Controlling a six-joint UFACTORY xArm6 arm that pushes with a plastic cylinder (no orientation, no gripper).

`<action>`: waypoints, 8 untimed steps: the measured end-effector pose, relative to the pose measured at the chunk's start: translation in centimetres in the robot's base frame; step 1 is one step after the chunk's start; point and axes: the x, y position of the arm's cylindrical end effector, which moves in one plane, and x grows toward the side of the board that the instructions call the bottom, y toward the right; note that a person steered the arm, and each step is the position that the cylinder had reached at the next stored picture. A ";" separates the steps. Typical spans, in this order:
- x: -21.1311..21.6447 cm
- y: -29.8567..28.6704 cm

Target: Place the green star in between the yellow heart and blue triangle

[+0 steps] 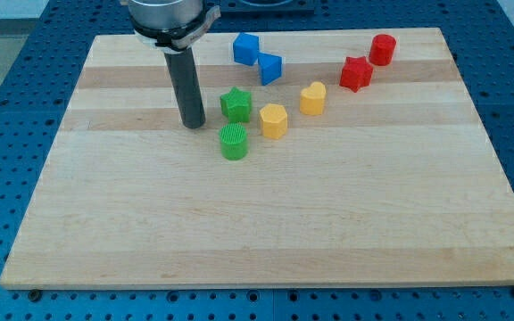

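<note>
just left of the green star-shaped block point(236, 104) stands my tip point(193, 123), a bare rod gripping nothing. the star sits left of the yellow heart-shaped block point(312, 98), below the blue triangular block point(269, 68). no writing is readable.

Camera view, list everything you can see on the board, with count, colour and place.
Board: one, pale wood, fills the view.
Blue blocks: two, top centre; blue cube, blue triangle.
Red blocks: two, top right; red star, red cylinder.
Yellow blocks: two, centre; yellow heart, yellow hexagon.
Green blocks: two, centre-left; green star, green cylinder.
My tip: one, dark rod, just left of the green star.
</note>
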 end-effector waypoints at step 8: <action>-6.4 8.4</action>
